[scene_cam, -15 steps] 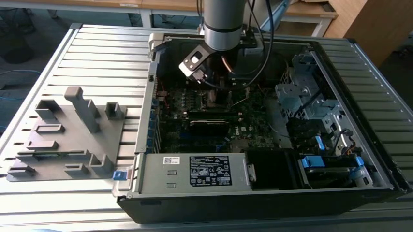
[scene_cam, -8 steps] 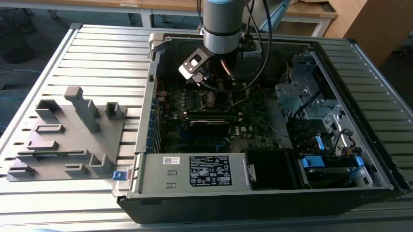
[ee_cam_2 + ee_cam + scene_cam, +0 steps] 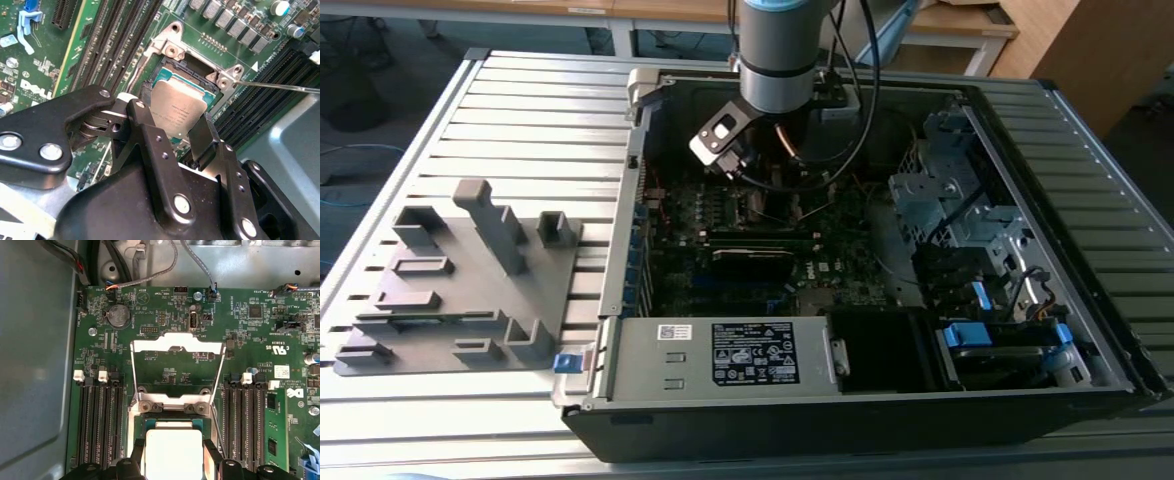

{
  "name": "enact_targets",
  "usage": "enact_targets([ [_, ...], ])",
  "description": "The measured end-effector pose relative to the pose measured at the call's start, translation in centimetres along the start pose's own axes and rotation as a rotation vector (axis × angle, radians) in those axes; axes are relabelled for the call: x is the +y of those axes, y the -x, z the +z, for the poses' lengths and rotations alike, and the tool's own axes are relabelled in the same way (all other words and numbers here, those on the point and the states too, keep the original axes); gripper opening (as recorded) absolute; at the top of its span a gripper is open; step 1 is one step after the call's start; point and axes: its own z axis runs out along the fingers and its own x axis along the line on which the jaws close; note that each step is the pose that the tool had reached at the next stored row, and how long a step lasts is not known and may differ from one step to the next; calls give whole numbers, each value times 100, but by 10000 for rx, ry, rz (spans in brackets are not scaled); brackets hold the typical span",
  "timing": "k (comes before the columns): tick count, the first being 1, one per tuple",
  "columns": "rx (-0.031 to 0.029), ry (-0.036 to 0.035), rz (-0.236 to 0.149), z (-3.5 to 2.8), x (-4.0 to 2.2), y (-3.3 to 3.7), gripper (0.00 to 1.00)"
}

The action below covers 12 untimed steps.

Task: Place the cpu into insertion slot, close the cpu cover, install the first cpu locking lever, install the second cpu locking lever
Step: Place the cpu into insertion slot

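Grey fixture [image 3: 454,300] lies beside computer case [image 3: 854,425] — open-sided.

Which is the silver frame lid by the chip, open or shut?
Open. In the first wrist view the cpu cover lies folded back over the green board, not over the cpu.

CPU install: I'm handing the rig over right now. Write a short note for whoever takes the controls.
The gripper is shut on the cpu, with a finger on each of two opposite edges.
The cpu sits right at the insertion slot; the views cannot settle whether it is fully seated.
The cpu cover is swung open, lying back off the socket.
A thin wire lever sticks out sideways, unlatched.
Done: cpu at the slot.
Not yet done: release, cover closing, both locking levers.
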Motion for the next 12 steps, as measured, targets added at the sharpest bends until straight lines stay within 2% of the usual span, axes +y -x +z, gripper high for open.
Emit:
enact_targets([
  [4,-3,-2,27,24,-6,0,54],
  [12,-16,1,185,28,-8,0,54],
])
